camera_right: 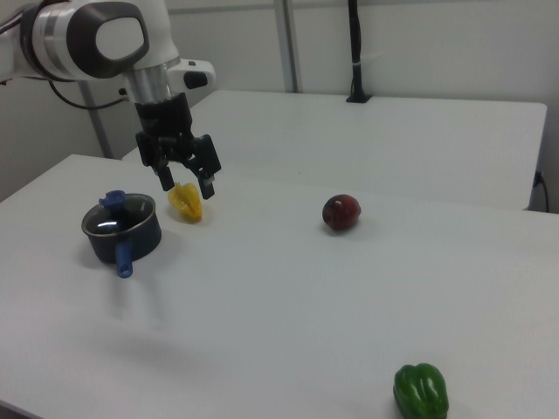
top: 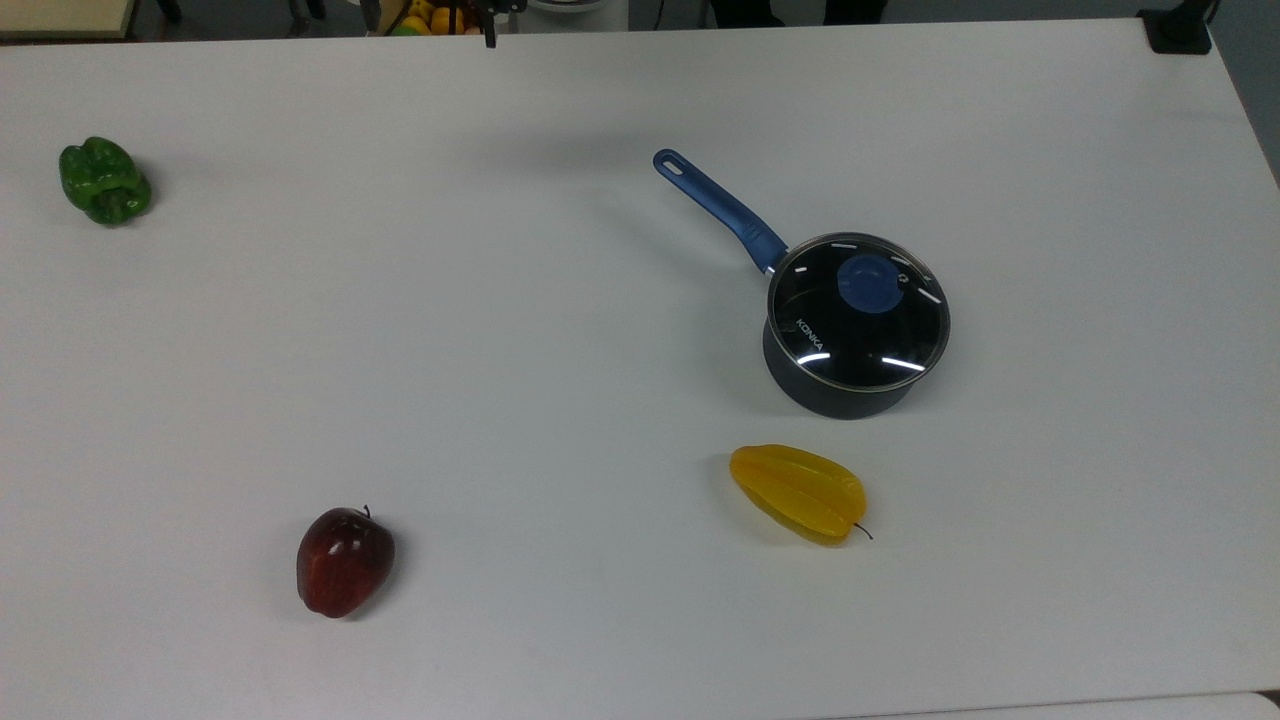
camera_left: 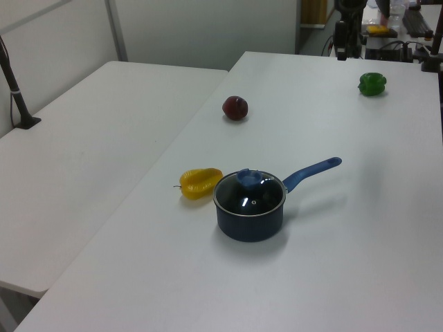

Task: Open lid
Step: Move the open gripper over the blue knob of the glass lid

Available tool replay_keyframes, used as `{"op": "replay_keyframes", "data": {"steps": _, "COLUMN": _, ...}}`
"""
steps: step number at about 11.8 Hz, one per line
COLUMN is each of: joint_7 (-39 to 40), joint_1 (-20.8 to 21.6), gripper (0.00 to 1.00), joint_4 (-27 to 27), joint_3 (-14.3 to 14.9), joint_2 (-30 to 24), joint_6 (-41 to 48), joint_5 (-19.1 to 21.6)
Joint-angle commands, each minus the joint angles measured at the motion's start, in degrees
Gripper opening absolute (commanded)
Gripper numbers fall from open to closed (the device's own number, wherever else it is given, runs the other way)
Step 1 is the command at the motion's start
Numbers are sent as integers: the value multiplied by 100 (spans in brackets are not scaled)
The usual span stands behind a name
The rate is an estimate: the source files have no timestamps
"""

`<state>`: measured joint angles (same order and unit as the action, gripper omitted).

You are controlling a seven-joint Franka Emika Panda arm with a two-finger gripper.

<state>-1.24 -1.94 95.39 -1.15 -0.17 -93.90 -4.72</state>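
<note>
The lid is a round glass disc with a metal rim, a blue knob and white "KONKA" lettering. It lies closed on a dark saucepan whose blue handle points toward the top view's upper left. The lid also shows in the left view, and in the right view the lid is at the left. My gripper hangs open in the air, up and to the right view's right of the pan. It touches nothing and holds nothing between its fingers.
A yellow starfruit lies just in front of the pan in the top view. A red apple is at the lower left and a green pepper at the far left. A second white table adjoins this one.
</note>
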Motion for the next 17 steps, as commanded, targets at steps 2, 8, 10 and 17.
{"op": "replay_keyframes", "data": {"steps": 2, "joint_7": 80, "joint_1": -87, "gripper": 100, "joint_4": 85, "joint_3": -26, "joint_2": -97, "joint_6": -41, "joint_5": 86}}
{"op": "replay_keyframes", "data": {"steps": 8, "joint_7": 63, "joint_1": 26, "gripper": 100, "joint_4": 76, "joint_3": -78, "joint_2": 43, "joint_6": -409, "joint_5": 103}}
{"op": "replay_keyframes", "data": {"steps": 10, "joint_7": -68, "joint_1": 332, "gripper": 100, "joint_4": 84, "joint_3": -175, "joint_2": 219, "joint_6": -1013, "joint_5": 112}}
{"op": "replay_keyframes", "data": {"steps": 17, "joint_7": -1342, "joint_1": 2222, "gripper": 100, "joint_4": 120, "joint_3": -193, "joint_2": 772, "joint_6": -2307, "joint_5": 112}}
